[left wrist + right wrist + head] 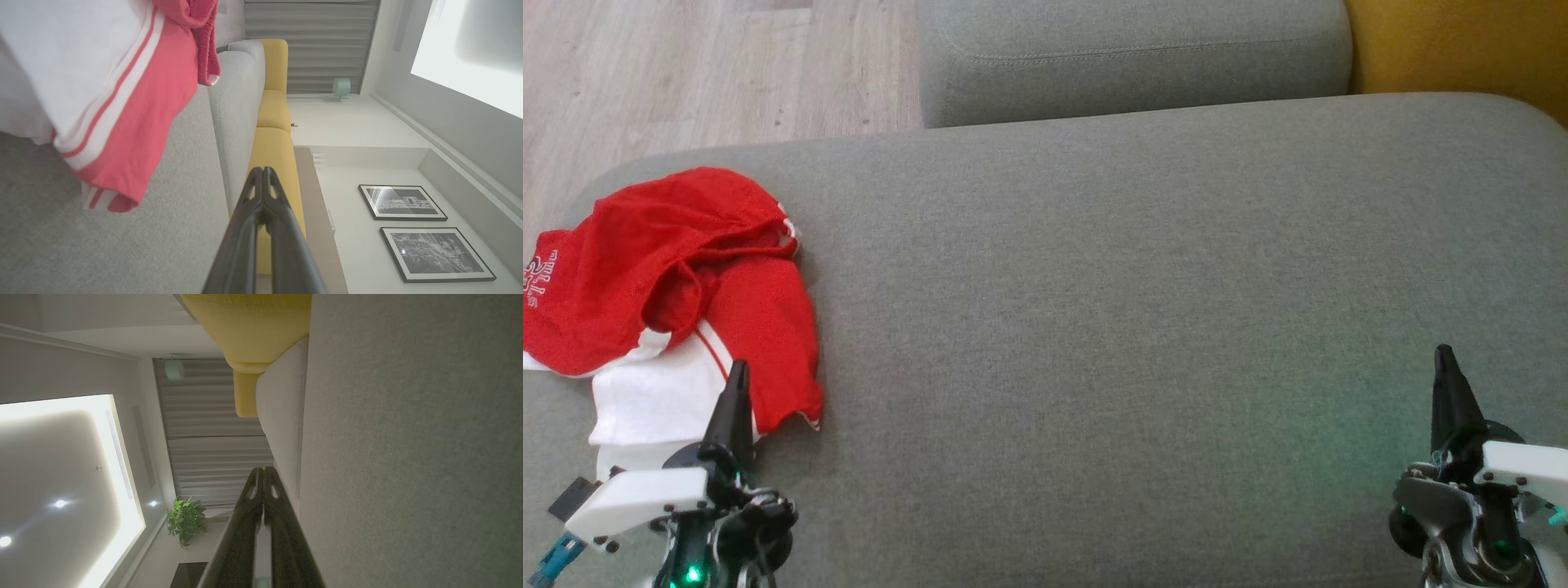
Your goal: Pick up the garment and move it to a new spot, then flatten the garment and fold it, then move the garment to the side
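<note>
Lying crumpled at the left end of the grey sofa seat (1135, 286), the red and white garment (686, 278) is bunched into a heap, with white lettering on the red cloth at its far left. The head view alone takes in both arms at once. The left gripper (737, 371) has its tip over the garment's white panel near the striped edge, though whether it touches the cloth cannot be told from above. The right gripper (1444, 355) hangs over bare upholstery, well apart from the garment. That view also gives the grey back cushion (1135, 57), a yellow cushion (1454, 45) beside it and the wooden floor (686, 65).

The left wrist view settles the grip: the two dark fingers are pressed together with nothing between them, and the garment's red hem with white stripes sits off to one side of them. It adds two framed pictures (402, 202) on a wall.

The right wrist view shows its fingers likewise pressed together and holding nothing, alongside plain grey fabric, plus a grey curtain (212, 428), a potted plant (186, 520) and ceiling lights (61, 503).
</note>
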